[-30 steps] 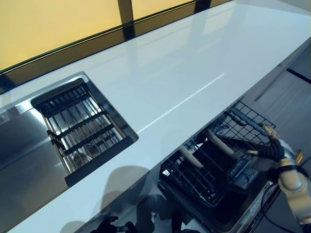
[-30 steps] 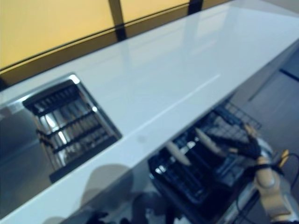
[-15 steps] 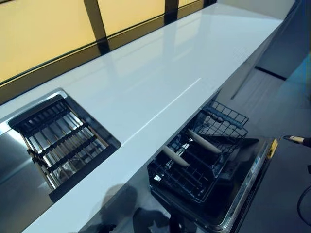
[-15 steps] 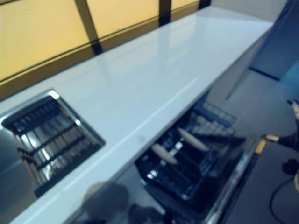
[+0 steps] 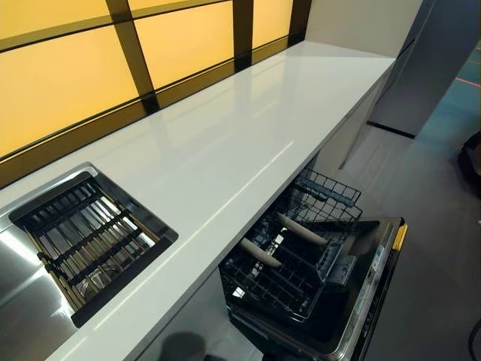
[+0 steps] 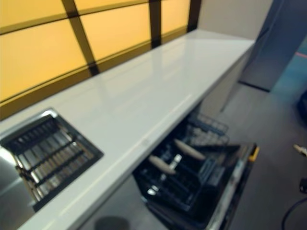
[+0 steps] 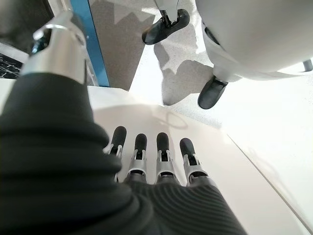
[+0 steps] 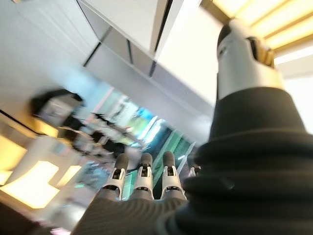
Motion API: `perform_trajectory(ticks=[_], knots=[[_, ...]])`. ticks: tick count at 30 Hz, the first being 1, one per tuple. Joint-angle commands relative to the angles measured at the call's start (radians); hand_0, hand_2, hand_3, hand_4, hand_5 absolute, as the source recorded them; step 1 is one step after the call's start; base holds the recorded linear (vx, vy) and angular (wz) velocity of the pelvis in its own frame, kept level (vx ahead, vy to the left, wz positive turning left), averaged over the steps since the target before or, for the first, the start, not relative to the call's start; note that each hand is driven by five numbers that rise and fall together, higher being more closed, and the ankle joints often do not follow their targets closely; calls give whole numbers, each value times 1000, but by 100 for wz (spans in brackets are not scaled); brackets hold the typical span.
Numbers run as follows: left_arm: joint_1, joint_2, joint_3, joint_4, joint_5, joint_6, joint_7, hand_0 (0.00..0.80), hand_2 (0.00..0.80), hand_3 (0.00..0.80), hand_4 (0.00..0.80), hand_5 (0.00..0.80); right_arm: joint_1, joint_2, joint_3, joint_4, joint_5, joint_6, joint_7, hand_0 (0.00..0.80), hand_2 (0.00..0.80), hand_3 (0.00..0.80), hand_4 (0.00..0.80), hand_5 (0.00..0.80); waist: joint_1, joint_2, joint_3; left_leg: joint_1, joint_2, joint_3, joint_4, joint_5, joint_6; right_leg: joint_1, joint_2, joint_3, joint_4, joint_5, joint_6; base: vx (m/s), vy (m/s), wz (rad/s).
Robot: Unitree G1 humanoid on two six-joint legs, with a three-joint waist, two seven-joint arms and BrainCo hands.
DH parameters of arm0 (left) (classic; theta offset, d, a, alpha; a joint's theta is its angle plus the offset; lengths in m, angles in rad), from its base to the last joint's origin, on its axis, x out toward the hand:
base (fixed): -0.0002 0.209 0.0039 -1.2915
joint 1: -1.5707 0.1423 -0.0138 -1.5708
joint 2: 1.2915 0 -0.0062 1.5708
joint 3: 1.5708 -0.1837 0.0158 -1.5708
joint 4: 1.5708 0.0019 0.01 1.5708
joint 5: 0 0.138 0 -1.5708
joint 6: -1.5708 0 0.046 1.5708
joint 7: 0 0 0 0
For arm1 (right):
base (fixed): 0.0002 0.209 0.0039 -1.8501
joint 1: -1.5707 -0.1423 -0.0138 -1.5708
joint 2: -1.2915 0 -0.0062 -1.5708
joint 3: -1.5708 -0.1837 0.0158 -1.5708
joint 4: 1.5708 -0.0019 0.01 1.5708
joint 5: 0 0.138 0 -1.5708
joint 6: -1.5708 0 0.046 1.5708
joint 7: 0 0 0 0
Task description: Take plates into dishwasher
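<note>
Two plates (image 5: 279,241) stand racked in the dishwasher (image 5: 373,287), neither hand holding any

A long white tabletop (image 5: 248,128) runs along a wall of amber glass panels (image 5: 188,41) split by dark frame bars. At its near end a steel sink (image 5: 22,301) is set in, with a dark slatted rack (image 5: 86,237) lying across its basin. Grey floor (image 5: 436,248) spreads beside the tabletop.

Two pale plates (image 5: 261,253) (image 5: 301,229) stand on edge in the open dishwasher's (image 5: 372,282) pulled-out wire rack (image 5: 316,197).
</note>
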Motion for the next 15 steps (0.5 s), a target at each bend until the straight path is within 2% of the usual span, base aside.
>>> perform_trajectory(ticks=[1, 5, 7, 11, 15], knots=[[-161, 107, 44, -19, -71, -69, 90, 0, 0, 0, 0, 0, -102, 3, 4, 38, 156, -124, -36, 0, 0, 0, 0, 0, 14, 4, 43, -51, 23, -10, 12, 20, -30, -46, -91, -6, 151, -97, 112, -221, 114, -10], [-194, 99, 20, -28, -117, -89, 99, 0, 0, 0, 0, 0, -184, -8, 47, 115, 262, -144, -30, 0, 0, 0, 0, 0, 14, 64, 86, -88, 3, -30, 5, 37, -36, -106, -105, 6, 170, -95, 105, -204, 118, -2], [-209, 89, 5, -26, -135, -100, 109, 0, 0, 0, 0, 0, -239, -20, 78, 177, 360, -134, -7, 0, 0, 0, 0, 0, 16, 94, 108, -107, -7, -36, 6, 44, -38, -130, -115, 9, 185, -100, 102, -127, 67, -1], [-231, 78, -19, -16, -150, -126, 109, 0, 0, 0, 0, 0, -326, -26, 124, 278, 508, -154, 9, 0, 0, 0, 0, 0, 21, 132, 136, -133, -10, -45, 7, 55, -46, -164, -128, 7, 208, -113, 94, -110, 45, 1], [-245, 69, -38, -22, -165, -139, 110, 0, 0, 0, 0, 0, -369, -21, 161, 343, 553, -167, 42, 0, 0, 0, 0, 0, 22, 159, 160, -152, -8, -46, 6, 65, -53, -189, -130, 6, 226, -124, 87, -105, 34, -2]])
